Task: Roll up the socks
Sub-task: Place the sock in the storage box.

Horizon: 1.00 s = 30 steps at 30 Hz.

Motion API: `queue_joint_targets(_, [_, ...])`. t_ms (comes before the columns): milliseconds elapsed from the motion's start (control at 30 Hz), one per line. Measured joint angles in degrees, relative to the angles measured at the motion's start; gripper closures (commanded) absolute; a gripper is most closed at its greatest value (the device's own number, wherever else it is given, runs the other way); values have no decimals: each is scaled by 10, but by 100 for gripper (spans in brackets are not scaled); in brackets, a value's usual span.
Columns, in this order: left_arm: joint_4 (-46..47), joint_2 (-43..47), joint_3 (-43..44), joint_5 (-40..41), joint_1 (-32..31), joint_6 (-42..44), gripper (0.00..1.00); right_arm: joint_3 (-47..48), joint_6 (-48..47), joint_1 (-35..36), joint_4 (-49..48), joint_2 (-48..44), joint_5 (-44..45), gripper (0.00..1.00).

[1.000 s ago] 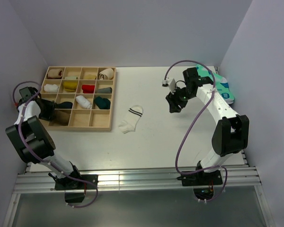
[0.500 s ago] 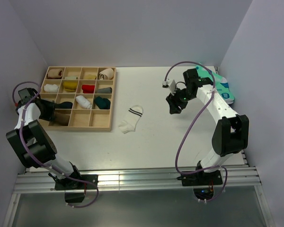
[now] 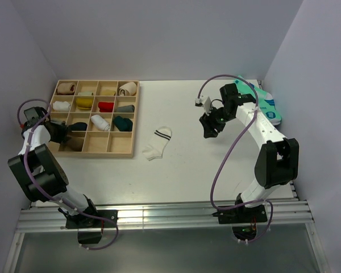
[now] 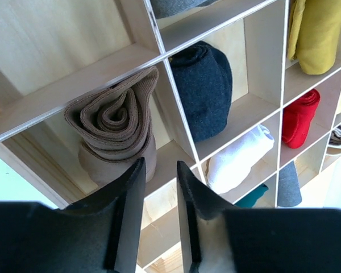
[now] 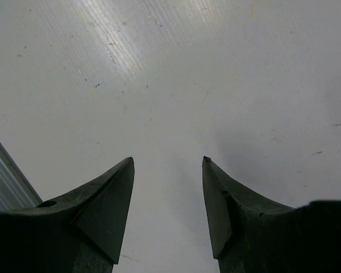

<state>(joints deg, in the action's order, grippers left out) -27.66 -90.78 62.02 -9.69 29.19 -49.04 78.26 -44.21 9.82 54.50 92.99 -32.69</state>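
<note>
The white desk [image 3: 187, 165] carries a wooden compartment tray [image 3: 134, 122], a short white sock with dark cuff stripes [image 3: 158, 143] and a teal plastic bag. The tray lies beneath the left claw [image 3: 67, 129]. The white sock lies flat, left of the right claw [image 3: 208, 132] and apart from the tray. The teal bag lies right of that claw, at the desk's edge. Beneath the right claw, the desk shows faint specks and scratches.

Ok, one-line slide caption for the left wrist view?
Left gripper, slightly open, faces the rolled tan-brown sock sitting in a wooden tray compartment.
</note>
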Motion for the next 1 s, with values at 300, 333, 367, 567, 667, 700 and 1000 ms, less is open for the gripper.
queue_joint_targets(300, [18,0,-41,16,-1,-4,71,-15,0,-1,-1,-12,0,42])
queue_joint_targets(333, [20,0,-44,17,-1,-4,71,-17,0,-1,-1,-13,0,42])
queue_joint_targets(367, [24,0,-48,18,-1,-4,71,-19,0,-1,0,-14,0,42])
queue_joint_targets(567, [35,6,-53,15,-1,-4,68,-19,0,-1,0,-15,0,42])
queue_joint_targets(667, [28,18,-50,9,-1,-4,65,-19,1,-1,0,-17,0,42])
queue_joint_targets(700, [23,25,-47,6,-2,-3,64,-18,3,-1,0,-18,0,42])
queue_joint_targets(1000, [0,136,24,10,-85,0,62,-8,18,2,-6,-21,-4,41])
